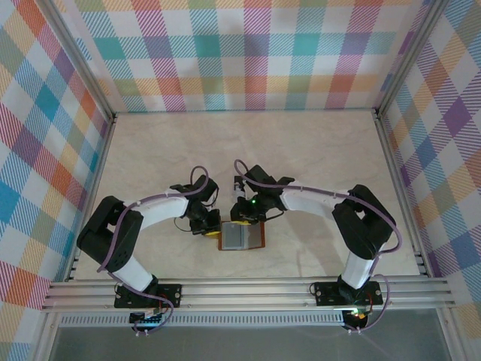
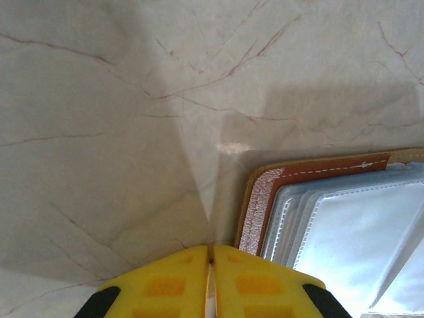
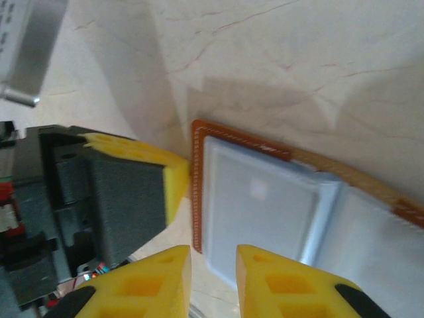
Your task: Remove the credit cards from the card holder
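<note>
Tan card holder (image 1: 242,237) lies open, grey-blue inside.

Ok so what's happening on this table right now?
Two robot arms are working on an open card holder lying flat on the table. The left arm, jaws shut, sits at the holder's left edge. The right arm holds its jaws slightly apart just over the holder's far side. Nothing has been pulled from the clear sleeves yet.
</note>
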`<move>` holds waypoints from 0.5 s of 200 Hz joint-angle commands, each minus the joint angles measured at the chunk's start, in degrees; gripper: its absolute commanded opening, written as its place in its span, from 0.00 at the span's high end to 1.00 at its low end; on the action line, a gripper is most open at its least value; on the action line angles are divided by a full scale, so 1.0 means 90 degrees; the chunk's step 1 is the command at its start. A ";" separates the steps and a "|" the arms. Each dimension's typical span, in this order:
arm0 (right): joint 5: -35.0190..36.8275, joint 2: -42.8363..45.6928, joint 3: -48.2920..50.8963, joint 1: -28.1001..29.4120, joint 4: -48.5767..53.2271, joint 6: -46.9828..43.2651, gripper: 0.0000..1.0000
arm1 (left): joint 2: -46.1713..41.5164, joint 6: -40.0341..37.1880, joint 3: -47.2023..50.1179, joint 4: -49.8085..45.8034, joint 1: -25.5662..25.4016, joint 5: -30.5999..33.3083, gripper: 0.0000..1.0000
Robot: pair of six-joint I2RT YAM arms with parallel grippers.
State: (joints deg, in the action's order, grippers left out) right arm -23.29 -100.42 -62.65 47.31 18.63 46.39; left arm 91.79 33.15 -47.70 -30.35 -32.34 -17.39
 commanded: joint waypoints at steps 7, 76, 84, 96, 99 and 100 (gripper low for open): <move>-0.0232 -0.0223 -0.0093 0.0205 -0.0352 0.0456 0.76 | 0.0049 -0.0114 0.0231 0.0076 0.0000 -0.0075 0.89; -0.0224 -0.0801 -0.0332 0.0487 -0.0465 0.0749 0.86 | -0.0127 -0.0071 0.0436 0.0100 -0.0010 -0.0080 0.89; -0.0221 -0.0859 -0.0341 0.0504 -0.0459 0.0746 0.86 | -0.0140 -0.0077 0.0446 0.0091 -0.0005 -0.0080 0.89; -0.0201 -0.0914 -0.0343 0.0523 -0.0430 0.0762 0.86 | -0.0159 -0.0073 0.0447 0.0100 -0.0008 -0.0080 0.89; -0.0179 -0.0921 -0.0343 0.0533 -0.0404 0.0753 0.86 | -0.0160 -0.0073 0.0451 0.0092 -0.0008 -0.0082 0.89; -0.0173 -0.0927 -0.0348 0.0534 -0.0397 0.0754 0.86 | -0.0155 -0.0071 0.0449 0.0086 -0.0004 -0.0081 0.89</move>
State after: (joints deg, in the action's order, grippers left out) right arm -24.36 -107.63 -64.05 51.44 15.40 52.07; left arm 90.26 33.15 -45.54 -28.08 -32.34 -17.52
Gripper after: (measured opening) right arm 0.139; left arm 0.110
